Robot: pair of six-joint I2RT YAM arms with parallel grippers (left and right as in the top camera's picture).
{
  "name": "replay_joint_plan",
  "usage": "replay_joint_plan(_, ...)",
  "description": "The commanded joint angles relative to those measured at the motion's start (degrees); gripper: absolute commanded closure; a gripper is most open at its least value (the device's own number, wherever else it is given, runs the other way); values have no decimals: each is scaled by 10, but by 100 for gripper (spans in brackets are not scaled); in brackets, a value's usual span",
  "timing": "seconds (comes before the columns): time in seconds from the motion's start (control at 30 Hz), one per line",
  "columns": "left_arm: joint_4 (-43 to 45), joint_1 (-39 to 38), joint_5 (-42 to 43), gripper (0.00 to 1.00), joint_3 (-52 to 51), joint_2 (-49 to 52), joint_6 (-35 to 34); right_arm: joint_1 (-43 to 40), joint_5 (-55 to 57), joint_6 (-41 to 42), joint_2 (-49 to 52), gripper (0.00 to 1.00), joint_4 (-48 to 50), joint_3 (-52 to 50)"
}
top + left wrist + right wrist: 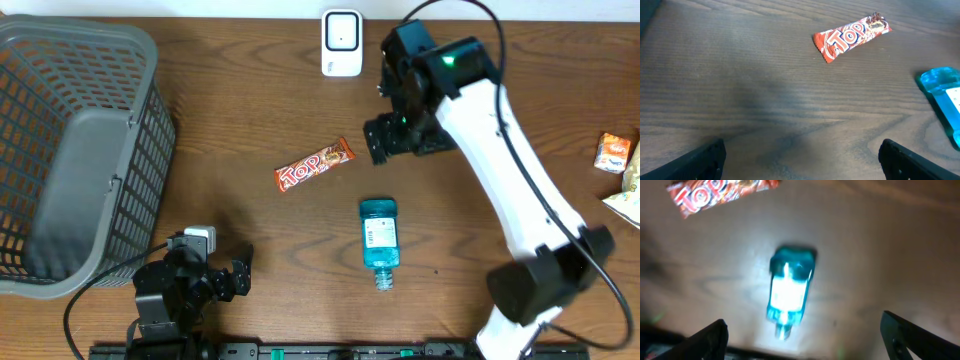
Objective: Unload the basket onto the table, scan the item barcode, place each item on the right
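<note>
Blue bottle [378, 243] flat on the worktop [250, 100].
It lies label-up near the front edge, the candy bar [314, 166] mid-worktop, the scanner [341, 43] at the rear edge; left fingers [705, 160] and right fingers [710, 340] gape wide, holding nothing.

Open tabletop [240, 110] runs between the basket [148, 160] and the candy bar [314, 166] — easy passage there. Bar and blue bottle [378, 240] lie near each other, a narrow gap between — and the white right arm [520, 170] overhangs the right side.
</note>
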Motion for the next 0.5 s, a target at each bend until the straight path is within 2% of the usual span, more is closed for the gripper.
replay_joint_plan(0.0,0,2,1,2,1,0,-1,41,0,61,-17,9,-16,-4)
replay_joint_plan(0.07,0,2,1,2,1,0,-1,72,9,61,-17,7,-4,-36)
replay_joint_plan(0.1,0,2,1,2,1,0,-1,88,22,65,-17,1,7,-55)
replay_joint_plan(0.23,0,2,1,2,1,0,-1,138,99,137,-17,1,80,-161)
replay_joint_plan(0.37,0,2,1,2,1,0,-1,146,75,184,-17,1,111,-233)
replay_joint_plan(0.47,0,2,1,2,1,0,-1,146,46,187,-17,1,105,-263)
